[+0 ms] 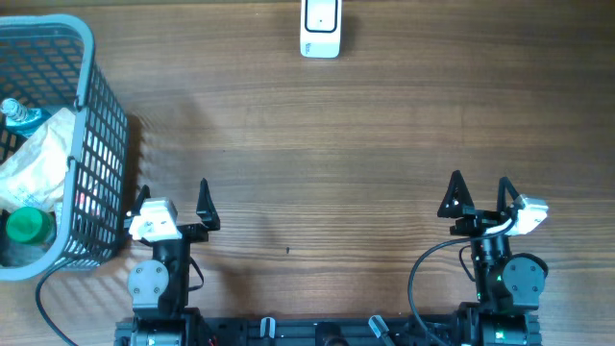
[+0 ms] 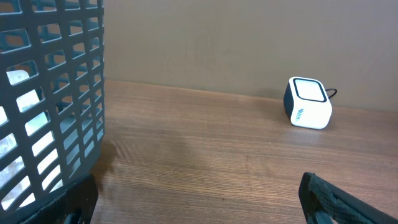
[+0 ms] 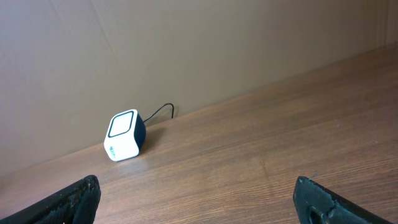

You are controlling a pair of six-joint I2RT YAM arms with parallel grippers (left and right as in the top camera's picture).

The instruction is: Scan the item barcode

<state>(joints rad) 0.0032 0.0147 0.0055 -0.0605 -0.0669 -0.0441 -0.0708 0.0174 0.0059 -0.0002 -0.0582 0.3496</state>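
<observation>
Candidate items are sitting in the basket (image 1: pixel 96 125) at the table's left side, just outboard of the left gripper (image 1: pixel 174 197). The green-capped bottle (image 1: pixel 26 228) is at the near end, the crumpled white packet (image 1: pixel 38 159) is mid-basket, and a clear bottle top (image 1: pixel 17 115) is poking out behind it. No barcode is showing in any view, so I can't tell which face carries it. Nothing is picked yet.

Orientation: the green-capped bottle is showing its cap straight up at the overhead camera, so I'm judging its long axis as roughly vertical. The packet is crushed, no clean axis. The clear bottle is mostly buried, axis not readable.

The scanner (image 1: pixel 320 27) is sitting at the far edge, about centre, well apart from the basket and both arms. Its window is facing up and tilting back toward the robot. Its body is running near-to-far, with the cable exiting the rear.

Both sets of jaws are standing wide apart, gripping nothing. The right gripper (image 1: pixel 479 187) is hanging near-right over bare table (image 1: pixel 336 144).

Doing the step well, my read:
- The left arm is the one to send in, since it's beside the basket.
- Come down over the rim, not through the mesh.
- Take the green-capped bottle around the body below the cap, fingers across the axis.
- Lift straight up clear of the wall before swinging.
- Turn the label toward the window and keep fingers off it.

Risk: the packet dragging out with the bottle.
</observation>
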